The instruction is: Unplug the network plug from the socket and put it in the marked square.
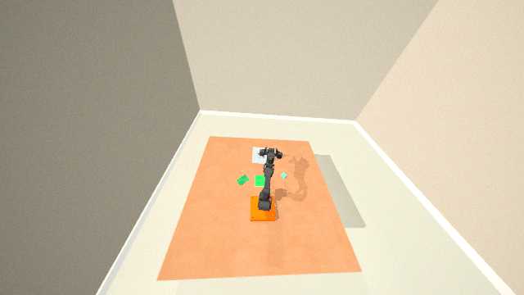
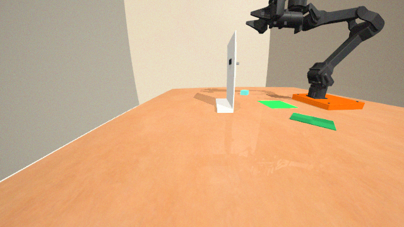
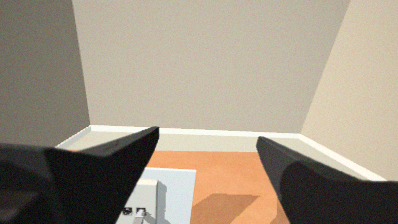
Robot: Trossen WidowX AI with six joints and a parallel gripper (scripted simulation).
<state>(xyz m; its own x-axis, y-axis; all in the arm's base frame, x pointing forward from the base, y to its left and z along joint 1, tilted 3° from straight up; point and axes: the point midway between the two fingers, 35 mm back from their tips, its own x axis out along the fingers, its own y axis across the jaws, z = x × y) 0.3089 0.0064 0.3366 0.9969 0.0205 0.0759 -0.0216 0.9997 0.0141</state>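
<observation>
Pincer (image 1: 270, 150) (image 2: 249, 18) (image 3: 208, 136) nearly fully open, nothing held. Network plug (image 2: 237, 63) (image 3: 141, 214) in upright panel (image 1: 255, 157) (image 2: 231, 72) (image 3: 179, 200), below and left of pincer; long axis roughly horizontal, toward robot. 1 arm: descend, shift left.

The top view looks steeply down from high behind the arm's orange base (image 1: 255, 217) (image 2: 344, 107), far enough off to take in the whole table (image 1: 229, 254) (image 2: 158, 176) and the walls. The exterior view sits low and near at the table's left side, facing across it, with the panel (image 1: 255, 159) (image 2: 231, 72) edge-on. Both share base, panel and green square (image 1: 259, 180) (image 2: 278, 104). The wrist view looks forward between close fingers toward the far wall, probably tilted slightly down.
</observation>
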